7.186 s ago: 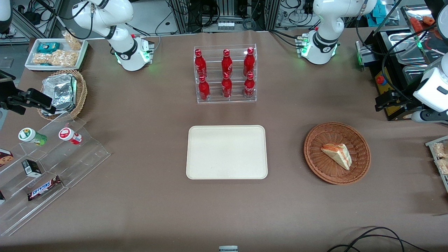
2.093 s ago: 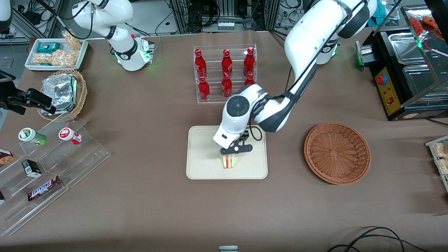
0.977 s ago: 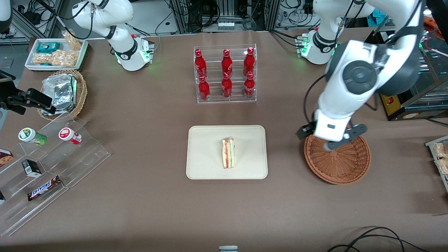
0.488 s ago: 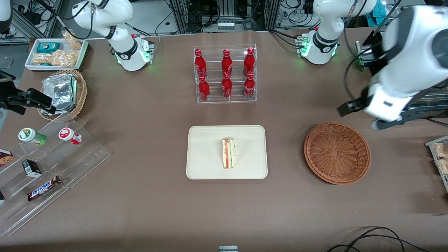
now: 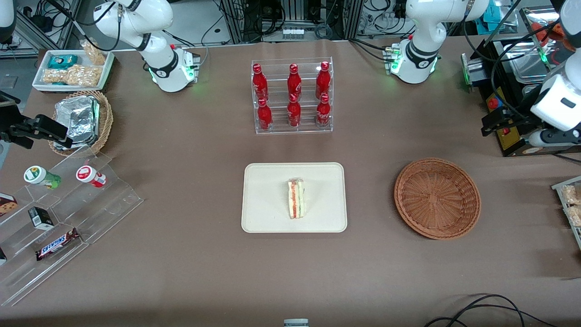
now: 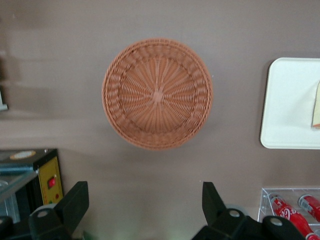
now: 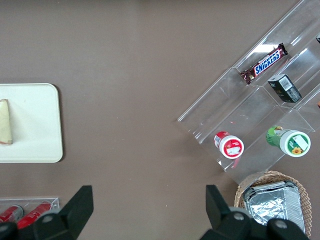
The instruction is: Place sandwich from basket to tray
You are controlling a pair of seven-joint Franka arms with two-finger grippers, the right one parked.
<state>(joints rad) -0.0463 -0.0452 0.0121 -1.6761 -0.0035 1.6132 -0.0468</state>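
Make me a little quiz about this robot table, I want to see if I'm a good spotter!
1. True or false: the sandwich lies in the basket.
2. How many red bottles stand in the clear rack?
3. The gripper is: A) open, holding nothing, B) shut on the sandwich, C) resting on the tray.

Key: 1 false, it lies on the tray. 2 six. 3 A, it hovers above the table near the basket.

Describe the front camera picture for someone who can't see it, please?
A wrapped sandwich lies on a cream tray in the middle of a brown table, and the round wicker basket beside it holds nothing. The robot's gripper, fingers open, hangs high at the working arm's end of the table. A clear rack of red bottles stands farther from the camera.
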